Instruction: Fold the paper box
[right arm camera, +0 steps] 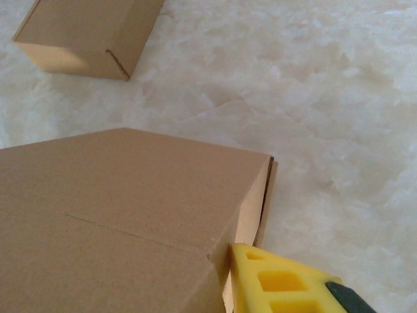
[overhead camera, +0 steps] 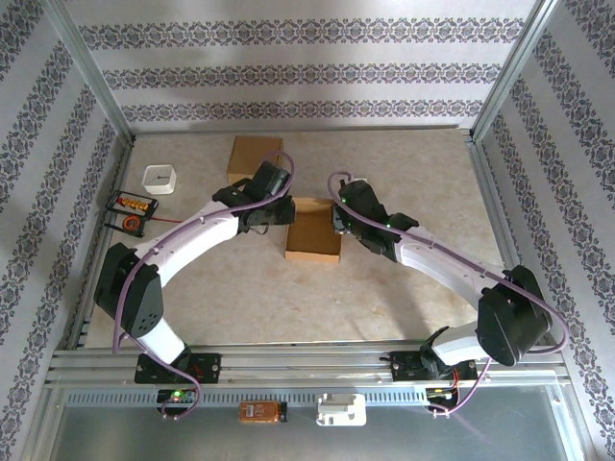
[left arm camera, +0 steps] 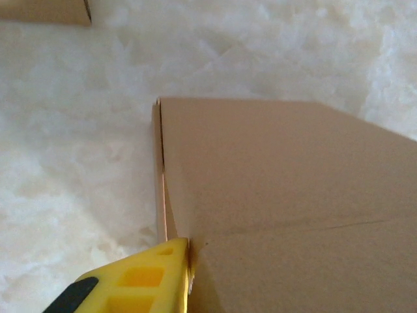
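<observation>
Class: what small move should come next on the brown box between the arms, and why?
Probably press inward on both sides: the paper box is still open, and a flap edge stands slightly off each side, a yellow finger beside it.

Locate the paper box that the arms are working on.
In the top view the paper box sits mid-table between the left gripper and the right gripper, with a second box behind it to the left.

Paper box [overhead camera: 313, 235] mid-table [overhead camera: 404, 173], second box [overhead camera: 256, 154] behind it leftward, small tub [overhead camera: 159, 180] farther left.
</observation>
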Controlling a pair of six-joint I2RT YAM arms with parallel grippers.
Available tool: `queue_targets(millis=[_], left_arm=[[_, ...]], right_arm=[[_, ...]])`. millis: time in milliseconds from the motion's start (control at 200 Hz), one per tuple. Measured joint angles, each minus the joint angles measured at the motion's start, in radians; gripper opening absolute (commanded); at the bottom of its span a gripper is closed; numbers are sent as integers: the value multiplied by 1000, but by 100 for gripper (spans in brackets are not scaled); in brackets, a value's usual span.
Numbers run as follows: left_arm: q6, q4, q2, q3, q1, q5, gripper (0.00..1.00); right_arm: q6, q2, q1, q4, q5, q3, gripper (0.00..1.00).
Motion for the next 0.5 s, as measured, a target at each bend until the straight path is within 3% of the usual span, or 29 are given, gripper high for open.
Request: queue_targets(millis=[215, 330, 500], left_arm=[[-42, 31, -18, -108, -24, 19, 29], [-58, 36, -31, -130, -30, 23, 41], [-75, 48, -82, -132, -41, 22, 57]], right_arm=[[4, -64, 27, 53, 21, -106, 34], [16, -98, 38, 60, 27, -133, 45], [15, -150, 46, 64, 27, -148, 53]])
